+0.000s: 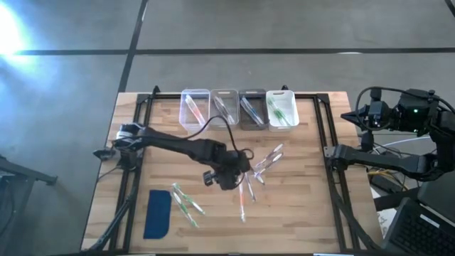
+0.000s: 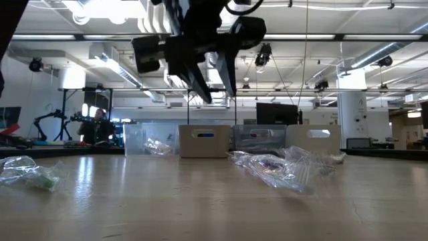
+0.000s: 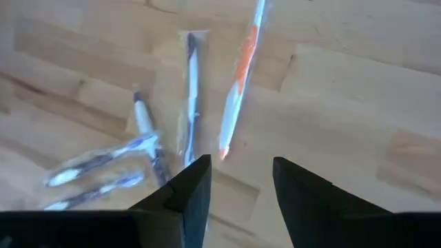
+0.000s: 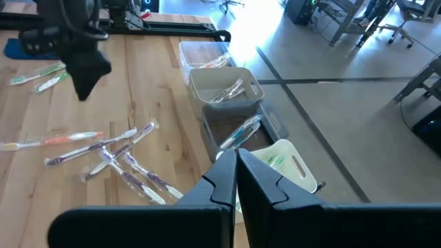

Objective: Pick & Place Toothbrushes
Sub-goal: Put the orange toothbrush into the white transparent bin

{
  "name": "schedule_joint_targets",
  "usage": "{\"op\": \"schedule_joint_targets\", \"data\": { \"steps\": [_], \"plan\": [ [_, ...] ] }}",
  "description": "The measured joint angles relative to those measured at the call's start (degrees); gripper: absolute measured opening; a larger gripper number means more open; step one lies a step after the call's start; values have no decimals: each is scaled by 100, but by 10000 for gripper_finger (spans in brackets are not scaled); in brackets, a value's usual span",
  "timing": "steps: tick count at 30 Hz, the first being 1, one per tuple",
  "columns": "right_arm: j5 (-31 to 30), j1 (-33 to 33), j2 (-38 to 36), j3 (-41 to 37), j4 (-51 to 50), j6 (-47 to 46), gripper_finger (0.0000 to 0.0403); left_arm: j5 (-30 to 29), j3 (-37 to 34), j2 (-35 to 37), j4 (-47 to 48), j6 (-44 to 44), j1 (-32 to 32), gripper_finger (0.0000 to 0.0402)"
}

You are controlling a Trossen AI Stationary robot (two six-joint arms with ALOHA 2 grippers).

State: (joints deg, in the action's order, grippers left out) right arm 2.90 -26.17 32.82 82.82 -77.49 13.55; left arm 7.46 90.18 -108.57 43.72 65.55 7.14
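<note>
Several wrapped toothbrushes [image 1: 264, 163] lie crossed in a loose heap on the wooden table, right of centre. An orange-handled one [image 3: 241, 62] lies flat beside them, nearer the front edge [image 1: 243, 201]. More green ones [image 1: 186, 201] lie at the front left. My left gripper [image 3: 241, 189] hangs open above the table, pointing steeply down, its fingers [image 2: 200, 92] clear of the wood, close above the far end of the orange toothbrush. It has nothing between its fingers. My right gripper [image 4: 236, 172] is shut and waits off the table's right edge.
A row of small bins [image 1: 281, 92] stands along the far edge, each holding toothbrushes. A flat dark-blue pad [image 1: 158, 213] lies at the front left. Black rails [image 1: 323, 135] run along the table's left and right sides. Bare wood shows at the front right.
</note>
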Motion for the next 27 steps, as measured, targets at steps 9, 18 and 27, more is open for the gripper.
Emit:
{"op": "schedule_joint_targets", "data": {
  "steps": [9, 18, 27],
  "plan": [
    [-1, 1, 0, 1, 0, 2, 8, 57, -751, -39, -1751, 3, 289, 155],
    [0, 1, 0, -1, 0, 2, 8, -11, -496, -688, -1740, 14, 514, 142],
    [-1, 0, 0, -1, 0, 3, 8, -46, 238, -1299, -1471, -24, 513, 138]
  ]
}}
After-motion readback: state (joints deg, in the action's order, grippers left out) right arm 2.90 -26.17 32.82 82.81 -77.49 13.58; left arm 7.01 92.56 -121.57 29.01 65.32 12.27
